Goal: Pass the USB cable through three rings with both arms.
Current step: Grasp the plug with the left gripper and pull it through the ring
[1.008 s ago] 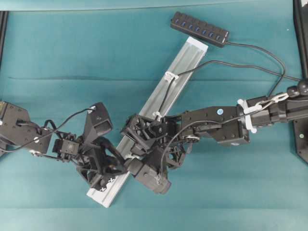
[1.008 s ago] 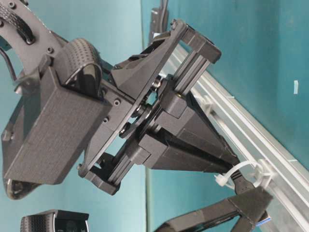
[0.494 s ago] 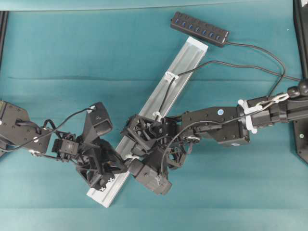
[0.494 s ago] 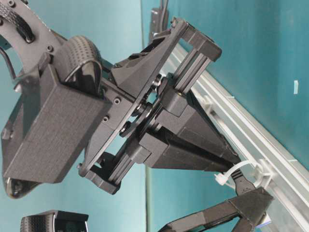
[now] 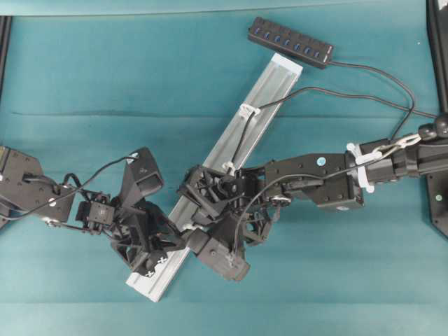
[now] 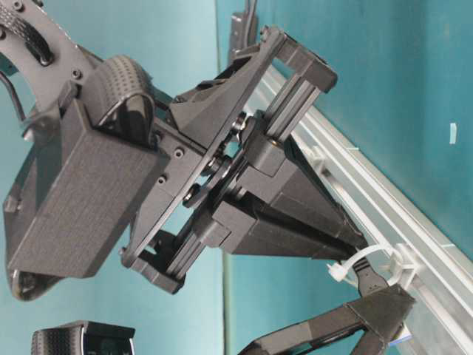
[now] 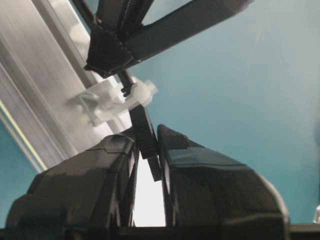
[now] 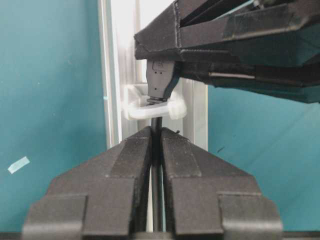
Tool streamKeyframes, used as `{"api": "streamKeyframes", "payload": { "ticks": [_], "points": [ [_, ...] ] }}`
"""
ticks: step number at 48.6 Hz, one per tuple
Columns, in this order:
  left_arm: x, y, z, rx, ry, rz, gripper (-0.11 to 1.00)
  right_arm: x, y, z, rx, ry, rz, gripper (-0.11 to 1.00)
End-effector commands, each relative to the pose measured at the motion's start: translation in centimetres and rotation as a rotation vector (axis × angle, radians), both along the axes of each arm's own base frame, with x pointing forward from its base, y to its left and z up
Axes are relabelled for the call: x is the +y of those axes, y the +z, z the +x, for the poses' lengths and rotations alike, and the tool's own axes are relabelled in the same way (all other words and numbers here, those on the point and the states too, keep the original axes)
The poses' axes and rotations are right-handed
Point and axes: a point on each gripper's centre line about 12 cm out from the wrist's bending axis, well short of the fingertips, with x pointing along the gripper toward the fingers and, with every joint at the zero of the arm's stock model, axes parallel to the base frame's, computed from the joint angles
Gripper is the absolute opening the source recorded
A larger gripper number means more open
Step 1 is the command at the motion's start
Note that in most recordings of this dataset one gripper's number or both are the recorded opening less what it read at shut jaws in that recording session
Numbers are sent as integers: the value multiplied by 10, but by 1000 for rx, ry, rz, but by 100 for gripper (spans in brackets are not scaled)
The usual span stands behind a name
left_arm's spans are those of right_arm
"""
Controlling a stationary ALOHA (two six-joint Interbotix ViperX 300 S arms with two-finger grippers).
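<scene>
1. Rail point(image 5: 231, 168) lies diagonally on the teal table point(image 5: 84, 70), its far end near the black hub point(image 5: 290, 42)
2. Three white rings sit along the rail: far ring point(image 5: 248, 110), middle ring point(image 5: 228, 168), near ring point(image 5: 187, 228)
3. USB cable point(image 5: 241, 136) runs from the right side, through the far ring, then down along the rail toward the middle ring, where my right arm covers it
4. My left gripper point(image 7: 149, 150) is pinched narrow on the cable's plug point(image 7: 146, 137), just past the near ring point(image 7: 117, 100); the plug sticks out between my fingers toward the ring
5. My right gripper point(image 8: 156, 137) is closed down on the thin cord point(image 8: 156, 122) on the other side of the same ring point(image 8: 150, 107), fingertips nearly touching around it
6. In the right wrist view the plug point(image 8: 160, 82) has gone through the loop and sits in the left gripper's tips
7. Table-level view: both gripper tips meet at the near ring point(image 6: 377, 259) on the rail's edge
</scene>
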Motion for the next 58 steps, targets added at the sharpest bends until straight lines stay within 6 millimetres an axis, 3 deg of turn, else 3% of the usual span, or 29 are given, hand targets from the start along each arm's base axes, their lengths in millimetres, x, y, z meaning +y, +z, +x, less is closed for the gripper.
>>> {"api": "streamKeyframes", "payload": {
  "ticks": [1,6,14,18,31,39,46,58],
  "points": [
    [-2,11,2,-31,-8,-3,12,-8,-1,-1,17,-16,1,10],
    [-2,11,2,-28,-4,-7,12,-7,0,-1,15,-17,2,27],
    [-2,7,-3,-8,23,-48,12,-10,-1,-1,17,-22,2,71],
    [-4,6,-6,0,23,-56,12,-11,0,0,13,-27,3,84],
    [-13,5,-10,9,8,-75,10,-17,7,4,-29,-51,9,82],
    [-20,3,-16,24,5,-102,10,-32,17,5,-60,-177,75,82],
    [-24,5,-22,22,2,-119,10,-50,30,0,-73,-353,176,82],
    [-23,17,-32,-6,-3,-131,10,-53,33,-16,-61,-453,240,82]
  ]
}}
